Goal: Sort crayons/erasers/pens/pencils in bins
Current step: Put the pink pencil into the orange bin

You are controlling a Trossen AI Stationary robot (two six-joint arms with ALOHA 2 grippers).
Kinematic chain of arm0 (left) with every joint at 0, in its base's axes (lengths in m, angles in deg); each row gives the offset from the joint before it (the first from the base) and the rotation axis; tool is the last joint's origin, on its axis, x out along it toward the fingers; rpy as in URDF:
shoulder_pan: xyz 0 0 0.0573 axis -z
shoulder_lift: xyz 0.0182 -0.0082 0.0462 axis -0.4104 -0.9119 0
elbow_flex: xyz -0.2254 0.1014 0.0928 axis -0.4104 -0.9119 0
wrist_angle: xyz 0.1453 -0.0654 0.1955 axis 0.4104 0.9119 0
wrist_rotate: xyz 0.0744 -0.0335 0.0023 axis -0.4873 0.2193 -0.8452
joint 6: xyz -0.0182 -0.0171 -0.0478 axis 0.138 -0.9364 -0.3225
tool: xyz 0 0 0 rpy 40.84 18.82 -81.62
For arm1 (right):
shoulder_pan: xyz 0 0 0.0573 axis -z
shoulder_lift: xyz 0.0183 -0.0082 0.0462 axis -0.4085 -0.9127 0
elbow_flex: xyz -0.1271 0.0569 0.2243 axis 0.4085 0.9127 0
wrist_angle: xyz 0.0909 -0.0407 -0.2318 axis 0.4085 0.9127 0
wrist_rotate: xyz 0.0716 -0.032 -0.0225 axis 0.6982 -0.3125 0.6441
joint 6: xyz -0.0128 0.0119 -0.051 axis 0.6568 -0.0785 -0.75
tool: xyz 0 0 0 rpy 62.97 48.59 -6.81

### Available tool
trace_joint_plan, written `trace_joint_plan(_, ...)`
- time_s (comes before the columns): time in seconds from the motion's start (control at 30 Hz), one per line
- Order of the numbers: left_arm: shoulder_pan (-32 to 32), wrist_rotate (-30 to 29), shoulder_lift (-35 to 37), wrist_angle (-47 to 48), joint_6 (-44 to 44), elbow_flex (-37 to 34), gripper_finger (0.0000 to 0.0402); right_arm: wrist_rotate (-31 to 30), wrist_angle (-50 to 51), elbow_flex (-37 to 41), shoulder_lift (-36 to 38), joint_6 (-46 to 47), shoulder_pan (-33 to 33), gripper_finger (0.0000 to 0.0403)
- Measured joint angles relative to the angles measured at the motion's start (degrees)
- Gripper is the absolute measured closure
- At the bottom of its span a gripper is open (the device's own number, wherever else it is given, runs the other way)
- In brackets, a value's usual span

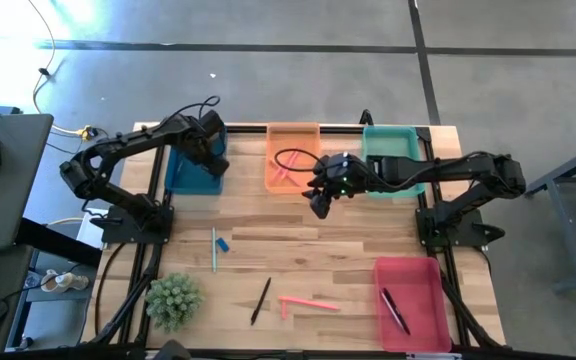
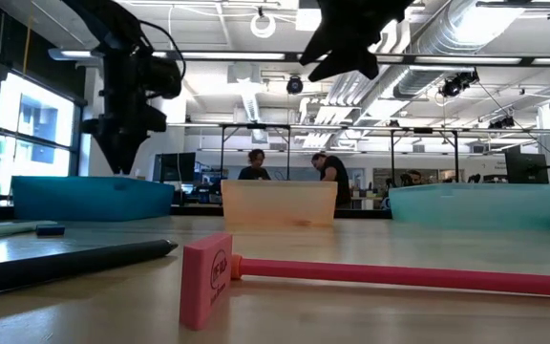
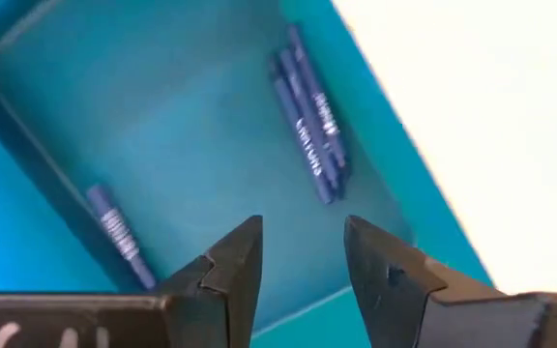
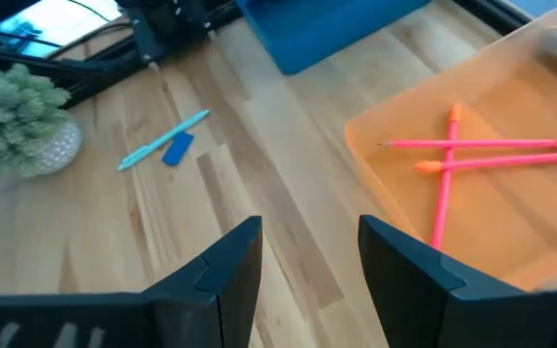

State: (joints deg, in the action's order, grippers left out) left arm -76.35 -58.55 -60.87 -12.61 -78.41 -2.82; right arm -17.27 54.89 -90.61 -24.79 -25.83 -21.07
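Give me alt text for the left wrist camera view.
The left gripper, fingers apart and empty, hovers over the dark blue rectangular plastic bin. Inside lie short dark blue crayon-like sticks: a cluster near one wall and a single one apart from it.

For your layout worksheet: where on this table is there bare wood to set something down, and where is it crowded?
Free: the wood between the light blue pencil and the red bin, below the orange bin. Crowded: the front edge around the plant, black pen and pink sticks.

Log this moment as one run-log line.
left tool: open over blue bin | right tool: open, empty, beside orange bin
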Motion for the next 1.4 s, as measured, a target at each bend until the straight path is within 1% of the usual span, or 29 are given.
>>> trace_joint_plan(0.13, 0.02, 2.3, 0.07, 0.86, 0.11, 3.63, 0.0268, -2.6, 0.76, 0.0, 0.0, -0.52, -1.59, 0.0237)
trace_joint_plan(0.27, 0.32, 4.68, 0.09, 3.02, 1.14, 7.75, 0.0272, -3.06, 1.17, 0.0, 0.0, -2.75, -3.12, 0.0237)
trace_joint_plan(0.4, 2.0, 5.03, 1.08, 5.04, 2.42, 11.01, 0.0272, -3.81, 2.35, -0.53, -0.01, -3.94, -4.71, 0.0237)
trace_joint_plan(0.5, 4.11, 5.07, 3.5, 4.87, 2.63, 12.23, 0.0272, -6.62, 6.29, -3.49, -0.02, -5.75, -5.98, 0.0237)
trace_joint_plan(0.57, 5.75, 5.07, 5.48, 4.45, 2.39, 12.31, 0.0272, -8.5, 9.86, -5.95, -0.02, -6.33, -6.48, 0.0237)
trace_joint_plan(0.7, 10.05, 5.06, 9.22, 1.97, 0.27, 11.73, 0.0273, -9.1, 14.26, -9.4, 0.02, -6.04, -6.63, 0.0237)
trace_joint_plan(0.83, 15.52, 5.07, 11.83, -0.37, -2.97, 9.52, 0.0273, -7.73, 18.62, -9.96, 0.02, -4.31, -7.95, 0.0237)
trace_joint_plan(0.97, 21.44, 5.11, 13.19, -2.5, -5.35, 7.22, 0.0273, -6.93, 22.38, -10.01, 0.02, -0.12, -10.5, 0.0237)
trace_joint_plan(1.07, 25.45, 5.22, 13.62, -5.16, -6.08, 5.81, 0.0273, -7.0, 23.16, -10.01, 0.02, 2.58, -12.56, 0.0237)
trace_joint_plan(1.23, 29.58, 5.2, 13.57, -7.84, -6.6, 5.64, 0.0273, -7.09, 22.75, -10.08, -1.7, 7.36, -15.61, 0.024)
trace_joint_plan(1.4, 32.49, 6.58, 13.55, -8.49, -6.46, 5.64, 0.0273, -3.85, 21.5, -10.08, -5.16, 11.64, -18.53, 0.0254)
